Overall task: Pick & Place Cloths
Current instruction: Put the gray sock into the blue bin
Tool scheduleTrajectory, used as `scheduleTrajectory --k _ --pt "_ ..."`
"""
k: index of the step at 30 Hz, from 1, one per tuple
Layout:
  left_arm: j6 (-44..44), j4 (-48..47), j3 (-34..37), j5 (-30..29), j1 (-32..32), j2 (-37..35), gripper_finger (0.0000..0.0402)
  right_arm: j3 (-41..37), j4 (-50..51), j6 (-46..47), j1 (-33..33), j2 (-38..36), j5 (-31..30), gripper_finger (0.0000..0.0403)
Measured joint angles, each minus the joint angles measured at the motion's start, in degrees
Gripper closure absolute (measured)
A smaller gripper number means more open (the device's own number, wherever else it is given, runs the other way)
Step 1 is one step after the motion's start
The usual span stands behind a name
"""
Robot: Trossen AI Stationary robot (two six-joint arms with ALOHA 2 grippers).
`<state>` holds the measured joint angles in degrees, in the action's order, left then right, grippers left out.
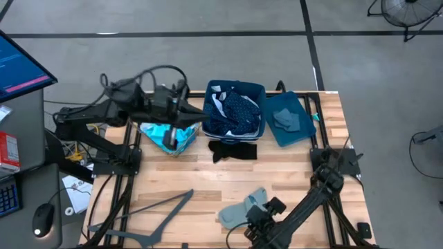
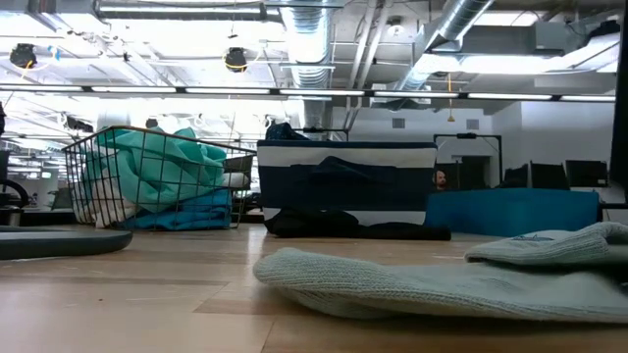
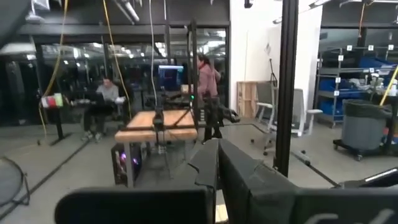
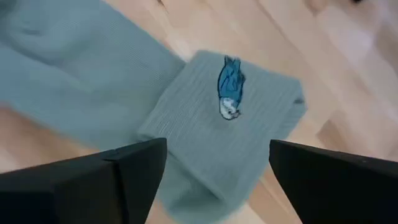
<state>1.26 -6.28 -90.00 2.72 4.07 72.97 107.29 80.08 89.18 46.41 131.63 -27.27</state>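
Observation:
A grey-green knit cloth [image 1: 241,209] lies flat near the table's near edge; the low view shows this cloth [image 2: 442,282] close up. My right gripper [image 1: 263,214] hovers open just above it, a finger on either side of the folded cloth [image 4: 224,124] with its small blue emblem, touching nothing. My left gripper [image 1: 196,111] is shut and empty, held level above the wire basket [image 1: 166,138] that holds the turquoise cloth [image 2: 147,162]. The navy dotted and pale cloths [image 1: 235,111] fill the blue bin. A black cloth [image 1: 233,149] lies before the bin.
A blue tray or lid [image 1: 292,119] right of the bin carries another grey-green cloth [image 1: 284,119]. A grey hanger [image 1: 156,216] lies at the near left. Bare wood shows in the table's middle. People sit and stand in the room beyond [image 3: 205,81].

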Motion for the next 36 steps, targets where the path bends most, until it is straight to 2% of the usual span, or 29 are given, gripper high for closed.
scheduleTrajectory --k 3,5,10,13,17,22,24,28,33,36 --pt "-0.24 0.71 0.00 -1.43 -0.01 0.39 0.0401 0.00 -2.59 0.69 -1.54 2.69 0.36 0.0125" --pt "-0.48 1.28 -0.09 -2.74 0.01 0.31 0.0401 0.01 -5.97 -2.42 -3.18 3.82 2.33 0.0125" --pt "-4.93 1.58 0.00 -3.30 -0.55 -0.70 0.0401 0.20 -13.46 -16.96 -7.75 3.71 10.98 0.0127" --pt "-5.00 1.87 -0.05 -3.29 -0.63 -3.03 0.0401 0.26 -17.73 -26.73 -10.63 3.63 17.99 0.0146" --pt "-5.00 1.53 -0.07 -3.25 -0.09 -5.77 0.0401 0.24 -19.17 -40.31 -14.00 3.33 27.21 0.0213" --pt "-5.02 1.60 -0.07 -3.20 1.79 -8.85 0.0401 0.15 -18.44 -54.17 -17.58 3.31 32.73 0.0357" --pt "-5.16 0.81 -0.04 -3.22 3.01 -9.92 0.0401 -0.06 -17.39 -58.69 -18.86 2.45 32.80 0.0383" --pt "-5.18 -0.71 1.80 -3.15 6.33 -12.20 0.0401 -0.42 -14.74 -62.15 -22.60 -1.21 29.62 0.0385" --pt "-4.65 -1.30 7.96 -4.16 11.18 -16.22 0.0401 -0.10 -11.44 -61.00 -26.36 -15.00 23.32 0.0393" --pt "-3.21 -1.28 12.07 -10.35 13.17 -18.09 0.0401 -0.22 -11.32 -58.66 -27.72 -23.70 19.15 0.0397"
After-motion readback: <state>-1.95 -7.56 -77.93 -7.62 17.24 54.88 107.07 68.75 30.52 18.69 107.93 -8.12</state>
